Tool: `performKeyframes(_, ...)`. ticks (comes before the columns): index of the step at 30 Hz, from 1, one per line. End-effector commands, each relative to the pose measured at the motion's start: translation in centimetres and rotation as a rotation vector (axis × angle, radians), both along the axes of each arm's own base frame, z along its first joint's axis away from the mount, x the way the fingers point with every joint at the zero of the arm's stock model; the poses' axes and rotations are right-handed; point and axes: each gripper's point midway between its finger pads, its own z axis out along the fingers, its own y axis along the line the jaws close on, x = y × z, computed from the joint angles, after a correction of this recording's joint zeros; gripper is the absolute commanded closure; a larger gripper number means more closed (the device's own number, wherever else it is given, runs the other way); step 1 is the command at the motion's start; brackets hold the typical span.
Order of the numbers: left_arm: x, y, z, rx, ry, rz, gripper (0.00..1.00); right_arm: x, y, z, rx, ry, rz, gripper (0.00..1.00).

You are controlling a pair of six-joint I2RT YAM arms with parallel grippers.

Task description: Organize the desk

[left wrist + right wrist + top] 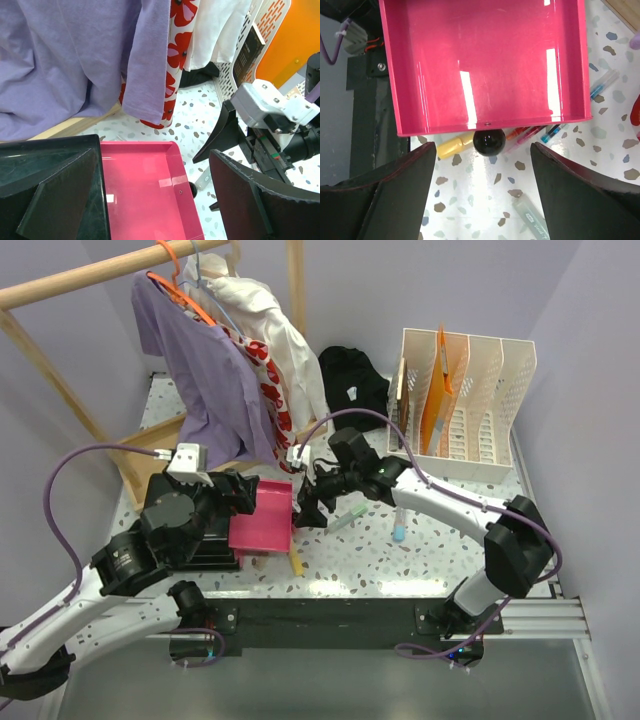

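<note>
The hard, immovable counter (440, 562) (itself no handhold) lies beneath the left pincer (155, 150) and right pincer (482, 155), both gaping wide, so better to grip the probably light, slick pink drawer (485, 65) by its black knob (489, 142).

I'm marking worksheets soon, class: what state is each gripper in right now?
Left gripper: open, holding nothing.
Right gripper: open, black knob between its jaws, not gripped.

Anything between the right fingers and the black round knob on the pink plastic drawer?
Nothing visible. The open right gripper faces the black round knob of the pink plastic drawer, only bare white terrazzo desk between. A yellow marker lies beside the knob.
</note>
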Motion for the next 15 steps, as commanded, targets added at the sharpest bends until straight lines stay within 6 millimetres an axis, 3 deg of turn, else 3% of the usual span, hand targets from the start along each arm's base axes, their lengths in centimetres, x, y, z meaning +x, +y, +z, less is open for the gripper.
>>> performKeyframes(1,0.2,-0.3,0.3,-0.037,-0.015,0.002,0.0,-0.3,0.0,2.2,0.048,-0.082,0.116,0.19)
performKeyframes(8,0.0,-0.3,0.0,-0.04,-0.013,-0.007,0.0,0.7,0.3,-0.9,-0.028,-0.081,0.143,0.24)
performKeyframes(15,-0.3,0.3,-0.1,-0.055,-0.02,0.001,0.0,0.8,1.7,-2.6,-0.053,-0.059,0.163,0.34)
